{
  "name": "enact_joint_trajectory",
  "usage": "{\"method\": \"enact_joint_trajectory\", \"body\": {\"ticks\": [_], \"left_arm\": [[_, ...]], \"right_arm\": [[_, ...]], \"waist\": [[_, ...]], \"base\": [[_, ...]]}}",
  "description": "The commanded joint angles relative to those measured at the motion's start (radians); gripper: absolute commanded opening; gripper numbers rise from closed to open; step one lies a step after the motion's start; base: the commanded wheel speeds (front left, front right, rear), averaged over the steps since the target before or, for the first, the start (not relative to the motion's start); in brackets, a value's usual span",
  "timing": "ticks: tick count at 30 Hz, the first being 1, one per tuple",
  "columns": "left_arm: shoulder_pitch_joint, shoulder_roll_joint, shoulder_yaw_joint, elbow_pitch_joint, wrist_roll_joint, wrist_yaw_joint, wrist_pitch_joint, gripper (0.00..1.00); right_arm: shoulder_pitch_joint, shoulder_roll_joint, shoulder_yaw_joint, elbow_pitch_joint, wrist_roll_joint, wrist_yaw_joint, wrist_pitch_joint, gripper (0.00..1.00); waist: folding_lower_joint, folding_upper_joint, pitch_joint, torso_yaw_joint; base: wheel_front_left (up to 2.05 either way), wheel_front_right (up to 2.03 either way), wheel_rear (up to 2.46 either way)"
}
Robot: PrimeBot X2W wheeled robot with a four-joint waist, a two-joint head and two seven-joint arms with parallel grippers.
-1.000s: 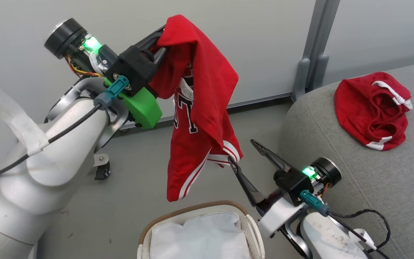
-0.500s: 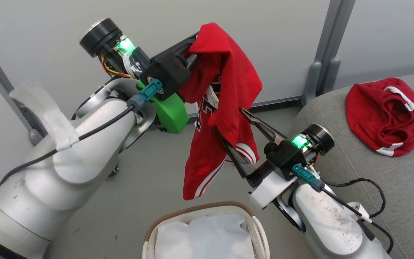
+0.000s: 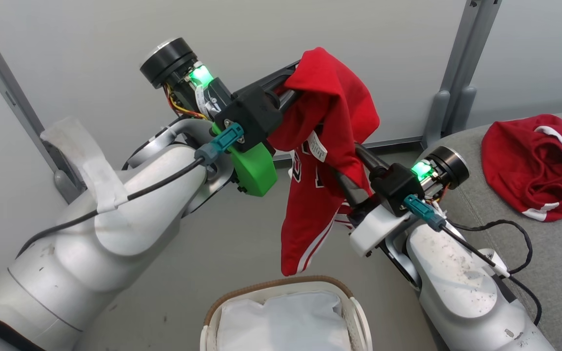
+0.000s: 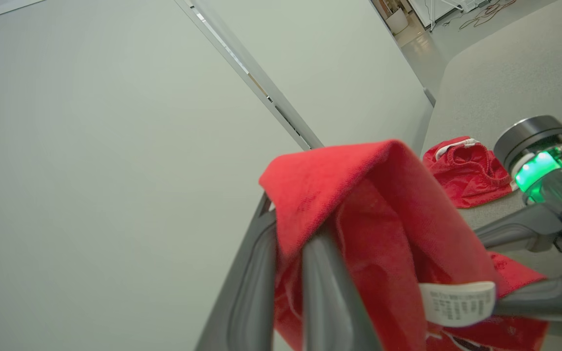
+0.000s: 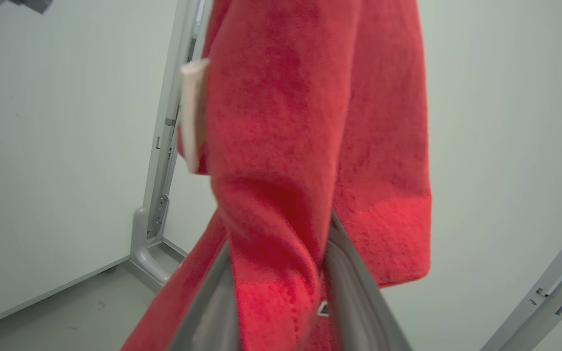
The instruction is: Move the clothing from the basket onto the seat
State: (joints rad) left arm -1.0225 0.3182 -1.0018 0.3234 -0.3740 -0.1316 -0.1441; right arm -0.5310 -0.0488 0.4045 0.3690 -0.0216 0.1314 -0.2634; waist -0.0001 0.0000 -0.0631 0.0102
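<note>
Since the red jersey [image 3: 330, 146] looks limp and light, any bunched fold should give hold. It hangs clear of the basket [image 3: 281, 287], pinched high by the left gripper [image 3: 291, 83]; the right gripper [image 5: 281, 243] straddles a fold, whether clamped I cannot tell.

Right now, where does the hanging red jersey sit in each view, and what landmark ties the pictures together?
Head view: the jersey hangs at centre, from upper middle down to just above the basket.
Left wrist view: jersey at lower centre-right, peaked like a tent.
Right wrist view: jersey runs down the middle, top edge to bottom.
Shared landmark: its white care label.
</note>
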Motion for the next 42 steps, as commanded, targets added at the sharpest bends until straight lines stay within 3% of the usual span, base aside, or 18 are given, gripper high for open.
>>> {"method": "enact_joint_trajectory", "body": {"ticks": [1,2,16,20,21,22,33,42], "left_arm": [[0.02,0.004,0.0,-0.001,-0.009,0.005,-0.007,0.0],[0.024,0.007,0.0,0.001,-0.012,0.007,-0.009,0.0],[0.195,0.009,0.029,0.024,-0.11,0.068,-0.063,0.0],[0.282,-0.008,0.051,0.035,-0.155,0.098,-0.095,0.8],[0.308,-0.014,0.058,0.04,-0.164,0.104,-0.103,0.94],[0.326,-0.017,0.062,0.045,-0.169,0.11,-0.106,1.0],[0.542,-0.077,0.154,0.053,-0.134,0.146,-0.121,1.0],[0.701,-0.14,0.283,0.043,-0.072,0.119,-0.12,1.0]], "right_arm": [[-0.014,-0.003,-0.005,0.007,0.005,-0.001,-0.002,0.05],[-0.014,-0.003,-0.007,0.011,0.006,-0.001,-0.002,0.0],[-0.017,-0.003,-0.039,0.014,0.009,-0.001,-0.002,0.0],[-0.023,-0.003,-0.071,0.005,-0.003,-0.001,-0.002,0.0],[-0.026,-0.003,-0.082,0.003,-0.008,-0.001,-0.002,0.0],[-0.029,-0.003,-0.091,0.001,-0.011,-0.001,-0.002,0.0],[-0.023,-0.003,-0.183,-0.002,-0.046,-0.001,-0.002,0.0],[0.017,-0.003,-0.24,-0.002,-0.06,-0.001,-0.002,0.0]], "waist": [[0.0001,0.0,-0.001,0.002],[0.0001,0.0,-0.002,0.002],[0.0001,0.0,0.0,-0.011],[0.0001,0.0,0.006,-0.014],[0.0001,0.0,0.008,-0.014],[0.0001,0.0,0.009,-0.015],[0.0001,0.0,0.029,-0.024],[0.0001,0.0,0.043,-0.033]], "base": [[0.0,0.0,0.0],[0.0,0.0,0.0],[0.0,0.0,0.0],[0.0,0.0,0.0],[0.0,0.0,0.0],[0.0,0.0,0.0],[0.0,0.0,0.0],[0.0,0.0,0.0]]}}
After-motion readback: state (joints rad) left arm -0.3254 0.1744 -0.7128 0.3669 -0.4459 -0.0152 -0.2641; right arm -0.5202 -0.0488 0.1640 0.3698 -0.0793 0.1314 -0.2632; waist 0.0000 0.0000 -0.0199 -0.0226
